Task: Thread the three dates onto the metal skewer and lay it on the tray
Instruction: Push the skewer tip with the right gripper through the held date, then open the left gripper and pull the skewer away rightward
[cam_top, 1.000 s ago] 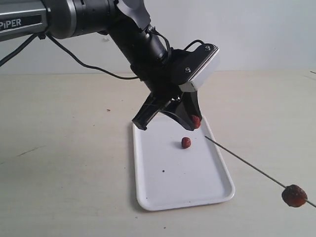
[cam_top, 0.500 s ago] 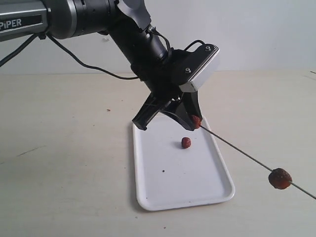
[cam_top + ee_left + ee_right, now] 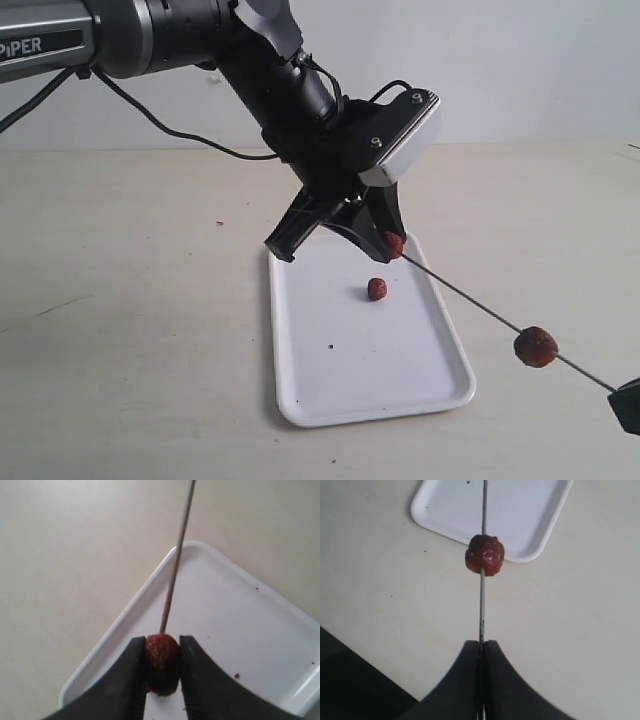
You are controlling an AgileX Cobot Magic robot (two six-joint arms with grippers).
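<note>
My left gripper [image 3: 394, 244] [image 3: 162, 662] is shut on a date [image 3: 396, 243] [image 3: 162, 663] held above the far right part of the white tray [image 3: 300, 405] [image 3: 260, 610]. The thin metal skewer [image 3: 470, 302] [image 3: 175, 565] [image 3: 482, 605] runs from that date down to the right, and its tip touches the date. A second date [image 3: 536, 346] [image 3: 485, 555] sits threaded on the rod. My right gripper [image 3: 628, 405] [image 3: 481, 647] is shut on the skewer's other end, at the frame's lower right. A third date [image 3: 377, 289] lies loose on the tray.
The tray rests on a pale tabletop [image 3: 130, 300]. A black cable [image 3: 170, 135] trails behind the left arm. A dark edge [image 3: 350, 685] shows in the right wrist view.
The skewer has moved up and left: its tip has gone from free over the tray to against the held date. The threaded date came along. The right gripper has entered the exterior view.
</note>
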